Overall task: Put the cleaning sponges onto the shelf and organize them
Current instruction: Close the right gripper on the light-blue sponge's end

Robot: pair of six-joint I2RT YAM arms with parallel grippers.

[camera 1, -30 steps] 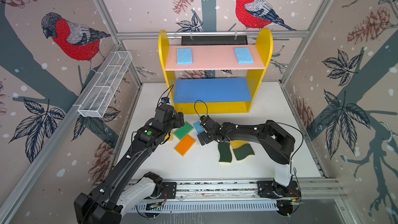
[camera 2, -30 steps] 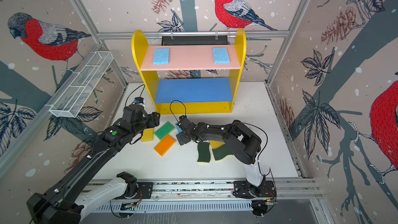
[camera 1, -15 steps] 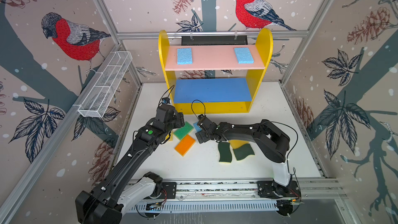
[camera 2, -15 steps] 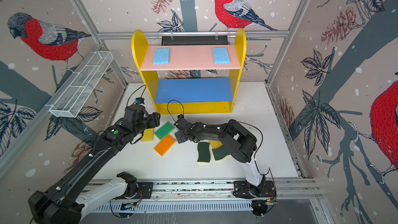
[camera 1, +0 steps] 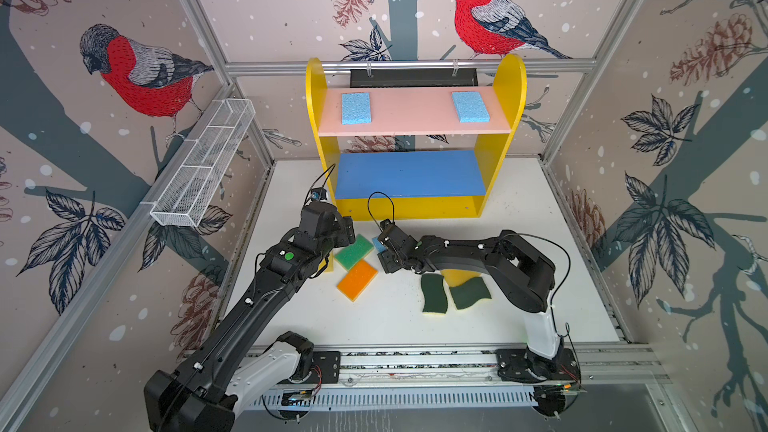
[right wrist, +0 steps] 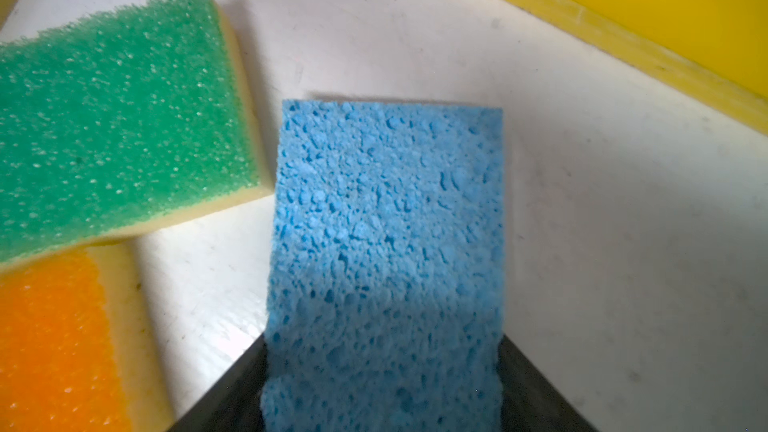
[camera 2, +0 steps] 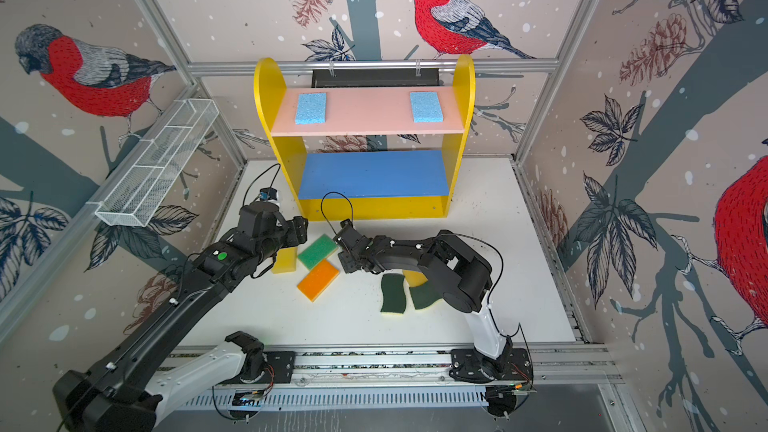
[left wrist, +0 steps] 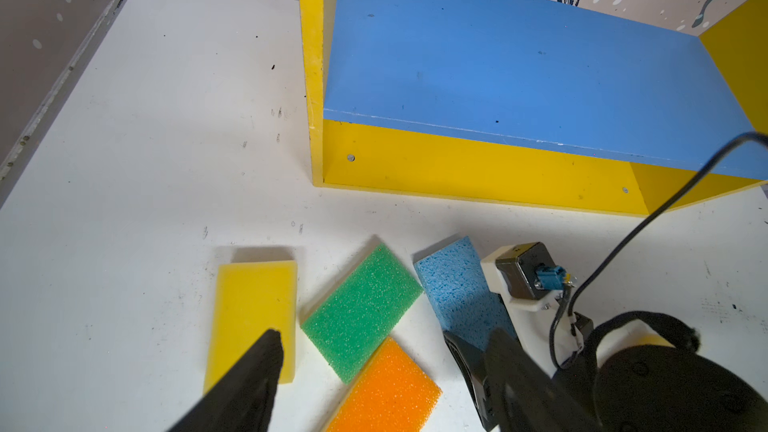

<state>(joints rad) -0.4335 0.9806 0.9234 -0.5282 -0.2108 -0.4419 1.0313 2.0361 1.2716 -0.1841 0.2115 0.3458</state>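
**Flat light-blue rectangular sponge (right wrist: 386, 222) between the right gripper's fingers.** The sponge's upper face is coarse and open-pored, with square corners and straight edges. The gripper's two black fingers (right wrist: 241, 401) meet the sponge's two long edges at its near end. The gripper is therefore closing on the sponge across its short side. The sponge rests on the white worktop (right wrist: 623, 243). The long axis runs straight out along the fingers, broad face up. The free short edge points ahead of the gripper, toward the yellow base of the three-tier shelf (camera 1: 509, 85).

Two sponges lie just beside this gripper, on the side facing the left gripper (left wrist: 384, 342). They are a green-topped sponge (right wrist: 116, 118) on a pale yellow layer and an orange-topped sponge (right wrist: 50, 334), and they touch each other. The left gripper stands wide open and holds nothing. One of its fingertips hangs over a plain yellow block sponge (left wrist: 253, 305). Two more light-blue sponges (camera 1: 355, 108) lie on the shelf's pink top board, well ahead of both grippers.
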